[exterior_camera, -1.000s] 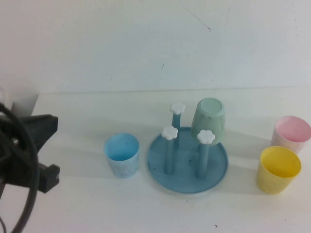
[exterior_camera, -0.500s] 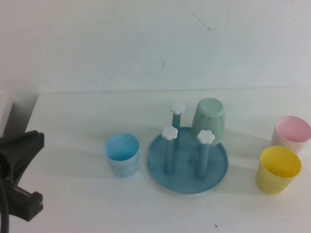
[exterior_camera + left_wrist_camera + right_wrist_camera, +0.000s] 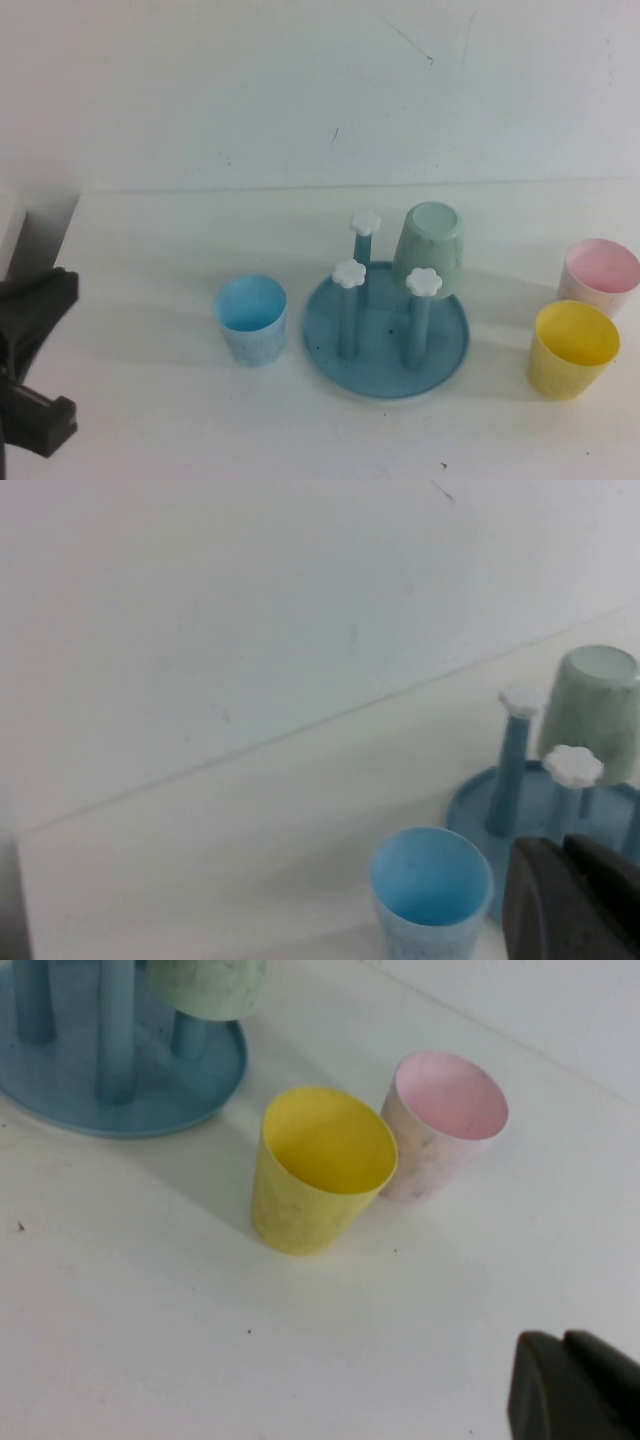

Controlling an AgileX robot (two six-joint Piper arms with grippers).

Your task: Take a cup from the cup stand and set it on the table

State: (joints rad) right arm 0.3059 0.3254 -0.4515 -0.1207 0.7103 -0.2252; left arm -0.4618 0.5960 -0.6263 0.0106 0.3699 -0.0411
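Observation:
The sky-blue cup (image 3: 250,318) stands upright on the white table (image 3: 150,240), just left of the teal cup stand (image 3: 380,375); it also shows in the left wrist view (image 3: 431,890). The stand (image 3: 470,805) has three bare pegs with white flower caps, and a mint-green cup (image 3: 430,248) sits upside down on its far right side. My left arm (image 3: 35,350) is at the table's left edge, well clear of the cup. My left gripper (image 3: 565,848) is shut and empty. My right gripper (image 3: 562,1342) is shut and empty, near the front right, out of the high view.
A yellow cup (image 3: 572,348) and a pink cup (image 3: 598,275) stand upright, side by side, right of the stand; both show in the right wrist view, yellow (image 3: 318,1170) and pink (image 3: 445,1125). A white wall rises behind the table.
My left arm has drawn back to the left and toward the near edge, away from the sky-blue cup. The cups and the stand have not moved.

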